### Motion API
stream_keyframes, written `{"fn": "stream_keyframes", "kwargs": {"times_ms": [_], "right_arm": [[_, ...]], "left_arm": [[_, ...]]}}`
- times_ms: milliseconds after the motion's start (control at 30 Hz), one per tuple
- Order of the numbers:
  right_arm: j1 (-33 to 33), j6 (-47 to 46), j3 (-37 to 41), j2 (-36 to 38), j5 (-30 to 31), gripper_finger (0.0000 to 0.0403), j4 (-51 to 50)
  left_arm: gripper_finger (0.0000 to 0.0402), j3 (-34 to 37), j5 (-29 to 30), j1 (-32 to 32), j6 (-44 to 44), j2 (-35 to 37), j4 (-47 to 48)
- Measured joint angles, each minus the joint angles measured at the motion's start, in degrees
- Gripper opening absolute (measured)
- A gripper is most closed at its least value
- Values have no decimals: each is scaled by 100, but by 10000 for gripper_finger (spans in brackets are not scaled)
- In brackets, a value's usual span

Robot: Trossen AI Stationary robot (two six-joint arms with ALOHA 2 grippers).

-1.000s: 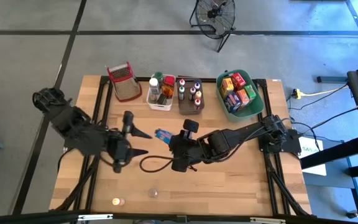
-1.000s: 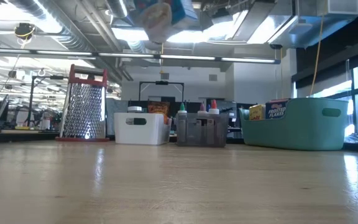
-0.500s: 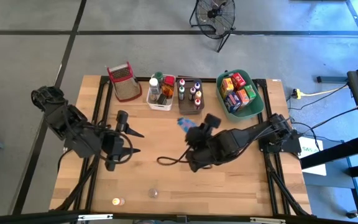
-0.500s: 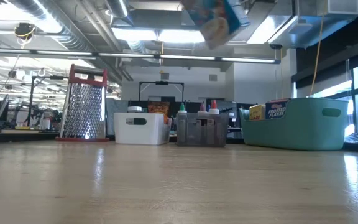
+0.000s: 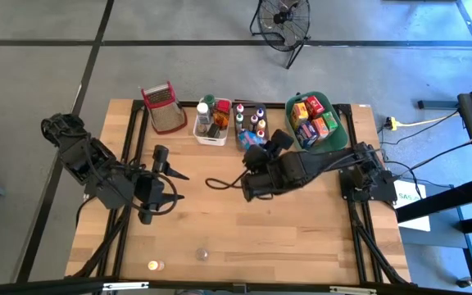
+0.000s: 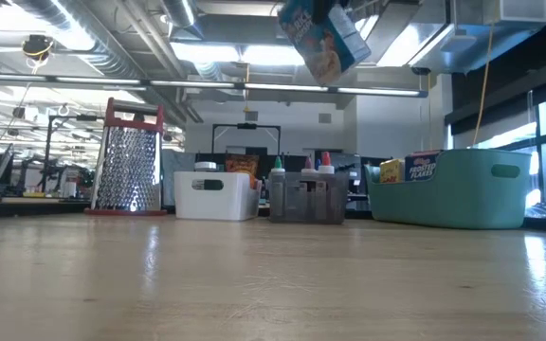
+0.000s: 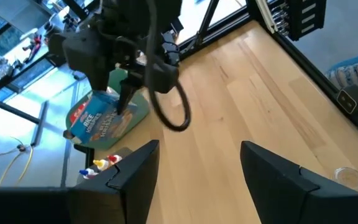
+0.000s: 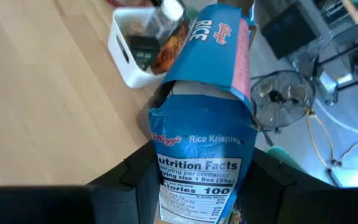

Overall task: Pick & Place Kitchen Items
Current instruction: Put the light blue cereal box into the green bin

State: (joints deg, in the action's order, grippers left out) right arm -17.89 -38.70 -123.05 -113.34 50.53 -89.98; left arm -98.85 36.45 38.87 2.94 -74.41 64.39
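The right gripper (image 5: 258, 152) holds a blue Rice Krispies box (image 8: 201, 134) clamped in its fingers, high above the desk (image 5: 301, 238) near the green bin (image 5: 341, 131); the crumpled carton may slip, while the left gripper (image 5: 173, 185) waits, fingers apart.

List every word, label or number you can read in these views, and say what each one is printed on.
"Kellogg's Rice Krispies", "Nutrition Facts", "1 Box (25g)", "Calories 100": blue cereal box held in the right tool.
"RICE": the same box's upper panel.
"FROSTED FLAKES": box in the green bin.
Bottle labels in the grey bin and white bin: too small to read.
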Motion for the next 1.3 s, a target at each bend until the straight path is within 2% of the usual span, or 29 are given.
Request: {"fn": "stream_keyframes", "kwargs": {"times_ms": [167,367,533,700,800,933,1000,1133,1300], "right_arm": [[202,287,134,109,-312,171,-4],[356,576,626,620,-807,171,5],[425,541,1485,1412,-1018,171,-5],[446,-34,2718,2489,-1014,171,-4],[451,-673,3502,3064,-869,171,157],[553,-552,4513,3529,-608,171,1581],[688,-388,4902,3580,-255,171,2247],[1115,-221,5489,3560,639,171,2656],[1775,-60,6038,3543,625,171,3646]], "left_arm": [[219,0,-2,0,-88,0,80],[221,0,-2,0,-97,-2,100],[219,0,1,-2,-133,-2,102],[221,0,7,-4,-238,-2,97],[221,0,10,-4,-241,-2,54],[219,0,138,-4,-240,-2,-3],[220,1,208,-7,-243,-2,-4],[221,2,249,-4,-403,-2,-1],[218,2,158,-4,-520,-2,14]]}}
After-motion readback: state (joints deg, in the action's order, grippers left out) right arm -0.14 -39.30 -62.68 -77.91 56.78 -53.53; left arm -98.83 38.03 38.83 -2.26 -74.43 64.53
